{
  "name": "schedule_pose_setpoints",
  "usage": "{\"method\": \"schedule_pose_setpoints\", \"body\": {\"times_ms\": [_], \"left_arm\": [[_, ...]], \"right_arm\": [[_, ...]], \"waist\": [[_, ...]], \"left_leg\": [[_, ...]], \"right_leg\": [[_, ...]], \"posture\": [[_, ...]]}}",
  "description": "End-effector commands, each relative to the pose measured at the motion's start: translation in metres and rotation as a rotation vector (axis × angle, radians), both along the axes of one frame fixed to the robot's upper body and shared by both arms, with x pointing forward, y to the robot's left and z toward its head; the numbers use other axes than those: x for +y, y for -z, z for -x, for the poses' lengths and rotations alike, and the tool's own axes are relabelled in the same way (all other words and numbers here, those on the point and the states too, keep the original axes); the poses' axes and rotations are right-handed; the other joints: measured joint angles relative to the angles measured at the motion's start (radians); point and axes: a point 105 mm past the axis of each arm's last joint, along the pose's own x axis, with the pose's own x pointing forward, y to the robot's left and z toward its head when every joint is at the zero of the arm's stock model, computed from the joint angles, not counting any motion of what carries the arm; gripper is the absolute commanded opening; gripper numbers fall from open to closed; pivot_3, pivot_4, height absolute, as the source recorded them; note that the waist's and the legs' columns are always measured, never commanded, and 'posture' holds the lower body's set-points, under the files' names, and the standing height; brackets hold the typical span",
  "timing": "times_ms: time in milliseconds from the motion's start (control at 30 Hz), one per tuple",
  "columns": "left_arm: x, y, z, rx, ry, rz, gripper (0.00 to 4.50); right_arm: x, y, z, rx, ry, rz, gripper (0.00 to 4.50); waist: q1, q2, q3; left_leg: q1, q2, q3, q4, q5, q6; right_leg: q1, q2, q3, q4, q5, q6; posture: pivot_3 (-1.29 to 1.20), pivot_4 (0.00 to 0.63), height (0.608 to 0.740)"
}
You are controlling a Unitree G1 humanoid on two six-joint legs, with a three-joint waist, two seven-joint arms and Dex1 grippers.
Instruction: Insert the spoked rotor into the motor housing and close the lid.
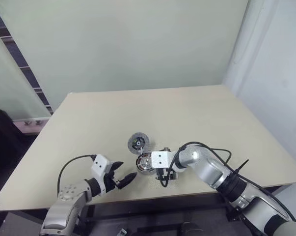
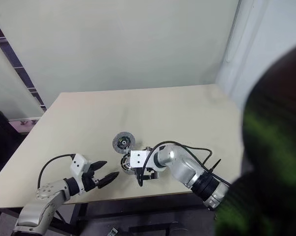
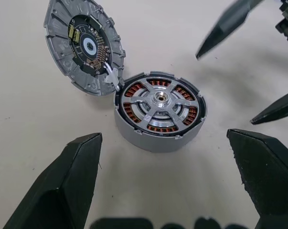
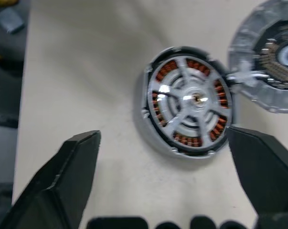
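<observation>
Rotor [image 3: 160,102] sits inside housing [image 3: 158,136] on table [image 1: 211,118]; lid [image 3: 84,45] lies open beside it, touching; both grippers, left [image 1: 124,174] and right [image 4: 163,191], nearby, fingers spread, empty

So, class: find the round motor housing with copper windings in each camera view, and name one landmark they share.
Left eye: round motor housing with copper windings near the table's front edge.
Right eye: housing front of centre.
Left wrist: housing in the middle.
Right wrist: housing right of centre.
Shared landmark: the grey finned lid lying open, touching the housing.
</observation>
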Motion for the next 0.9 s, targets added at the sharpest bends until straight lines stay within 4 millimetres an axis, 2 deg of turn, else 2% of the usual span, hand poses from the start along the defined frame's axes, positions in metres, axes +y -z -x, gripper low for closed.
{"method": "schedule_pose_setpoints", "body": {"times_ms": [33,333,567,667,900], "left_arm": [[-0.002,-0.009,-0.003,-0.036,0.019,-0.006,4.5],[-0.003,-0.007,-0.004,-0.038,0.016,-0.004,4.5],[-0.001,-0.005,-0.002,-0.021,0.012,-0.002,4.5],[-0.001,0.0,0.004,0.029,0.017,0.0,3.85],[-0.002,0.001,0.006,0.055,0.017,0.007,1.34]], "right_arm": [[0.008,-0.015,-0.005,-0.094,-0.06,0.025,4.48],[0.01,-0.004,-0.016,-0.142,-0.063,0.105,4.48],[0.016,0.001,-0.011,-0.15,-0.11,0.122,4.48],[0.016,0.004,-0.009,-0.155,-0.133,0.147,4.5],[0.013,0.009,-0.011,-0.162,-0.137,0.207,4.5]], "waist": [[0.0,0.0,0.0],[0.0,0.0,0.0],[0.001,0.0,0.0],[0.0,0.0,0.0],[0.001,0.0,0.0]], "left_leg": [[0.0,0.0,0.0,0.0,0.0,0.0],[0.0,0.0,0.0,0.0,0.0,0.0],[0.0,0.0,0.0,0.0,0.0,0.0],[0.0,0.0,0.0,0.0,0.0,0.0],[0.001,0.0,0.0,0.0,0.0,0.0]], "right_leg": [[0.0,0.0,0.0,0.0,0.0,0.0],[0.0,0.0,0.0,0.0,0.0,0.0],[0.0,0.0,0.0,0.0,0.0,0.0],[0.0,0.0,0.0,0.001,0.0,0.0],[0.0,0.0,0.0,0.001,0.0,0.0]], "posture": [[0.0,0.0,0.74],[0.0,0.0,0.74],[0.0,0.0,0.74],[0.0,0.0,0.74],[0.0,0.0,0.74]]}}
